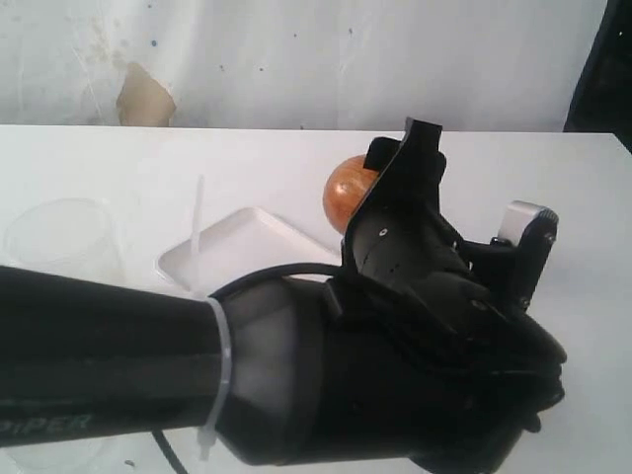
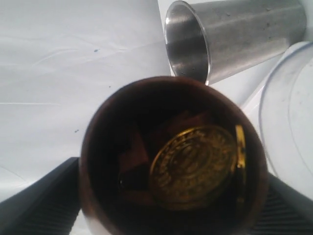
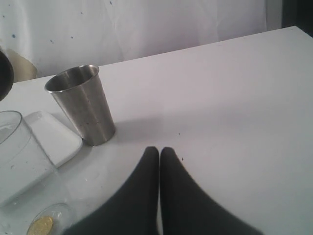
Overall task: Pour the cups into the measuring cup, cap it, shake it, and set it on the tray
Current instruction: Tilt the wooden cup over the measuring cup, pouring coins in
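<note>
1. A black arm [image 1: 296, 365] fills the foreground, with a white cable tie [image 1: 219, 365] around it.
2. Behind it, the white tray [image 1: 247, 232] lies on the bench [image 1: 99, 158].
3. A rounded brown cup [image 1: 346, 193] shows partly behind the arm's far end.

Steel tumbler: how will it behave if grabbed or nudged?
The steel tumbler stands on its narrower end, so a high push would probably tip it. Its smooth, shiny wall is likely slippery to grip. The thin rim suggests it's light and stiff.

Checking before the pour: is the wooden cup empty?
No, the left wrist view looks straight into the wooden cup, and a gold coin lies inside it.
</note>
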Controlling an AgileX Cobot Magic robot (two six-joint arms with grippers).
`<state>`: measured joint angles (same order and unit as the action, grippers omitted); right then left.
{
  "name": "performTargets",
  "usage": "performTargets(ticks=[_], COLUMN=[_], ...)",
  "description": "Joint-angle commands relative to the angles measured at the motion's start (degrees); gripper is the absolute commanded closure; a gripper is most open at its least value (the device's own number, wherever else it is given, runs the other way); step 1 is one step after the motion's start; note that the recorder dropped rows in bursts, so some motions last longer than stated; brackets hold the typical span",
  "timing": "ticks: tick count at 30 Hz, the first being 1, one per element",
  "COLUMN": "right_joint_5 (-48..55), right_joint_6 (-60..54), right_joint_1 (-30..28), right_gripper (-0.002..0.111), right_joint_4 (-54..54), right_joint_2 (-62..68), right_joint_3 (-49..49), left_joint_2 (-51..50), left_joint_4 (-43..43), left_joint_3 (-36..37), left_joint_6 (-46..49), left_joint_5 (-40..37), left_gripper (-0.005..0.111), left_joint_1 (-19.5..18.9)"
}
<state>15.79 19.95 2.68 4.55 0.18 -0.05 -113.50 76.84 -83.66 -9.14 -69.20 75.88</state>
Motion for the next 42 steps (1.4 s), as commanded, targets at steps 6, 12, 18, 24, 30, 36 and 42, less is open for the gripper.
performTargets(ticks=[6, 12, 18, 24, 30, 36, 42], right_joint_5=[-0.83, -0.72, -0.72, -0.83, -0.83, -0.72, -0.72], right_joint_6=[0.10, 0.10, 0.10, 0.10, 0.10, 0.10, 0.10], right_joint_1=[0.20, 0.20, 0.20, 0.20, 0.20, 0.20, 0.20], right_gripper=[0.108, 0.108, 0.108, 0.108, 0.108, 0.108, 0.108], right_joint_4=[0.08, 0.09, 0.09, 0.09, 0.09, 0.09, 0.09], right_joint_2=[-0.18, -0.18, -0.18, -0.18, -0.18, -0.18, -0.18], right_joint_3=[0.05, 0.05, 0.05, 0.05, 0.05, 0.05, 0.05], left_joint_2=[5.48, 5.50, 5.50, 5.38, 3.78, 2.52, 1.45], left_joint_4=[1.37, 2.72, 4.36, 7.63, 9.51, 10.17, 11.75], left_joint_3=[-0.20, 3.27, 7.23, 9.00, 9.00, 9.00, 9.12], left_joint_6=[3.73, 8.46, 8.46, 7.55, 7.53, 6.21, 6.21], left_joint_5=[-0.77, -0.77, -0.77, -0.77, -0.77, -0.77, -0.77], left_gripper=[0.107, 0.107, 0.107, 0.107, 0.107, 0.107, 0.107], left_joint_1=[0.17, 1.09, 1.23, 1.46, 1.46, 1.87, 3.55])
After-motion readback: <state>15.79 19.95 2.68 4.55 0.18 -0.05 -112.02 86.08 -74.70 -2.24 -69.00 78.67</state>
